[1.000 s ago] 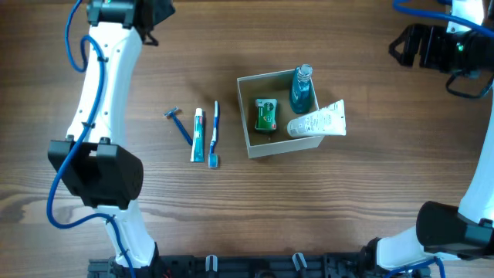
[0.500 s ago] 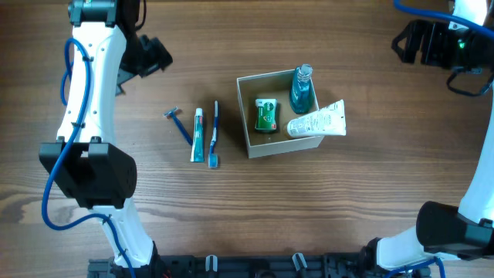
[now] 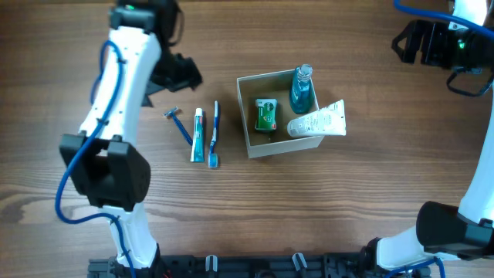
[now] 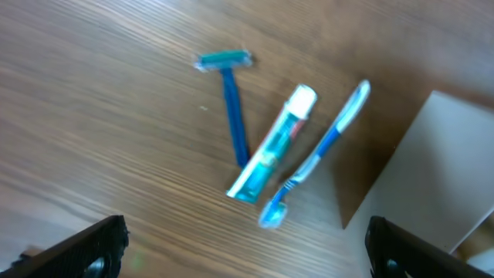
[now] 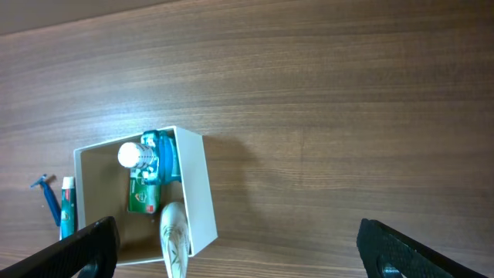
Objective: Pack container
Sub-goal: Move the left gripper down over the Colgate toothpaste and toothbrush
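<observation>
The container (image 3: 284, 146), a small white-walled box, stands mid-table. Inside it are a blue bottle (image 3: 301, 89) and a green packet (image 3: 265, 116), and a white tube (image 3: 316, 121) leans out over its right wall. To its left a blue razor (image 3: 179, 123), a toothpaste tube (image 3: 198, 135) and a blue toothbrush (image 3: 214, 133) lie on the wood. My left gripper (image 3: 181, 73) hovers open just above and behind them. Its wrist view shows the razor (image 4: 230, 93), toothpaste (image 4: 274, 147), toothbrush (image 4: 320, 150) and container wall (image 4: 440, 170) ahead of the left gripper (image 4: 247, 262). My right gripper (image 3: 421, 42) hangs open at the far right.
The right wrist view looks down on the container (image 5: 199, 193) with bare wooden tabletop (image 5: 347, 116) to its right, ahead of the right gripper (image 5: 247, 262). The arm bases stand along the near edge.
My left arm has swung from the far left corner toward the near side, bringing its gripper just behind the razor and toothpaste. The right arm and all objects have stayed put.
</observation>
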Motion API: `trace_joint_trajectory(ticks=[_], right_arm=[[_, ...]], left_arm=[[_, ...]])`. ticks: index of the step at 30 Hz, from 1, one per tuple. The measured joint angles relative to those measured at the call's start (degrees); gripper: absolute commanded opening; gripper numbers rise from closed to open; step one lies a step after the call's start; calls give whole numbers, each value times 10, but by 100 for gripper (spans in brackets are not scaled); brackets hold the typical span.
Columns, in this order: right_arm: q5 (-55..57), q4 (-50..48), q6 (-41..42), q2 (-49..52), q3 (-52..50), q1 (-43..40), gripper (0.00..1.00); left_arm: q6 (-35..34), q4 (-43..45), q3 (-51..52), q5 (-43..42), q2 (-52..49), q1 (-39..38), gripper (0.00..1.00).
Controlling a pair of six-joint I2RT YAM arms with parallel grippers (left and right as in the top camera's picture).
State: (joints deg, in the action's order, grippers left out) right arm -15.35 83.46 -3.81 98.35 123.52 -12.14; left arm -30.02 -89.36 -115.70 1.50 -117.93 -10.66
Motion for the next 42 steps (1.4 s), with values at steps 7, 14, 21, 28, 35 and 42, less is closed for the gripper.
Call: trace_joint_trajectory(ticks=[7,14,21,28,35,42], right_arm=[[0,0,0,0,0,0,100],[0,0,0,0,0,0,100],[0,0,0,0,0,0,100],[0,0,0,0,0,0,100],[0,0,0,0,0,0,100],[0,0,0,0,0,0,100]], left_arm=[[2,45,85,-37,0,-31,100],[4,77,152,-59,0,-40,100],[36,159,204,-59,0,-52,100],[86,228,252,-59,0,-52,99],[124,269,257,-59,0,-52,99],[135,291,278,-59,0,-52,97]])
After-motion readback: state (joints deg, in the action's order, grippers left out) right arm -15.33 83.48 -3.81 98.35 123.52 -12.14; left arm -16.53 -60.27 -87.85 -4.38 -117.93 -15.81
